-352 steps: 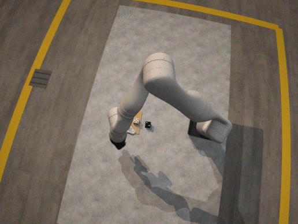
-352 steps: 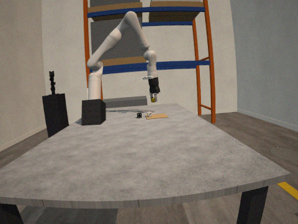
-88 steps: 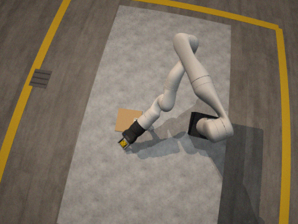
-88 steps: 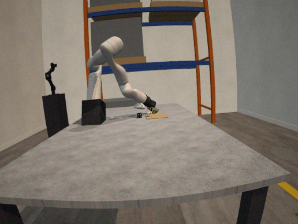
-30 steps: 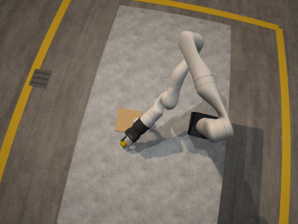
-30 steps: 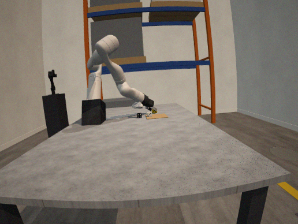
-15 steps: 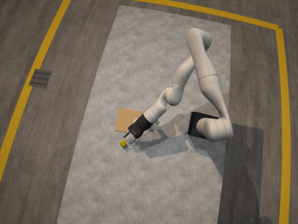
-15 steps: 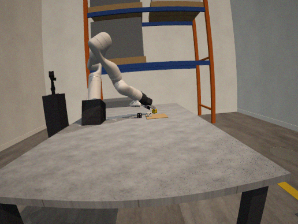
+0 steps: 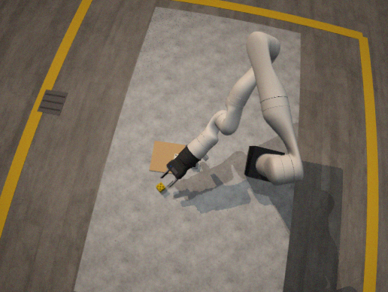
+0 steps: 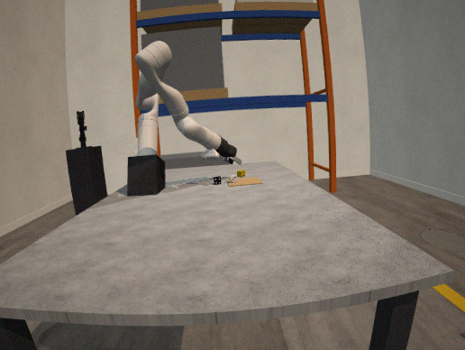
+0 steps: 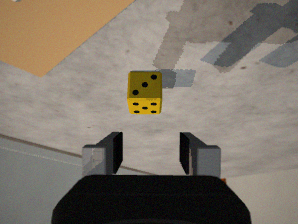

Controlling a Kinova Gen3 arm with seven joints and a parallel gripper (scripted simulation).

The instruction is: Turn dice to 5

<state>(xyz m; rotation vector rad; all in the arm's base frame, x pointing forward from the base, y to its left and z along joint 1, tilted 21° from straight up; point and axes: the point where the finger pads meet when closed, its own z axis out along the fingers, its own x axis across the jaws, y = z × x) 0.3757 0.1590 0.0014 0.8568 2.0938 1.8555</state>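
The black die (image 10: 217, 180) sits near the tan mat (image 9: 159, 156) (image 10: 249, 182) (image 11: 50, 35), which bears the white die (image 9: 176, 155) (image 10: 232, 179). Beyond, the yellow die (image 9: 160, 187) (image 10: 241, 173) (image 11: 145, 92) rests off the mat, on the table (image 9: 131, 233) (image 10: 225, 244) (image 11: 210, 110), near the gripper (image 9: 165, 181) (image 10: 236, 161) (image 11: 151, 146), whose fingers stand apart, holding nothing.

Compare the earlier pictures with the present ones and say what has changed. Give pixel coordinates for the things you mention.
The gripper (image 9: 168, 181) (image 10: 235, 161) (image 11: 151, 146) has let go of the yellow die (image 9: 160, 187) (image 10: 241, 173) (image 11: 145, 92) and drawn back, up and away from it. The die, earlier held in the air, now sits on the table beside the mat (image 9: 159, 154) (image 10: 248, 182) (image 11: 55, 30). The mat stayed put.
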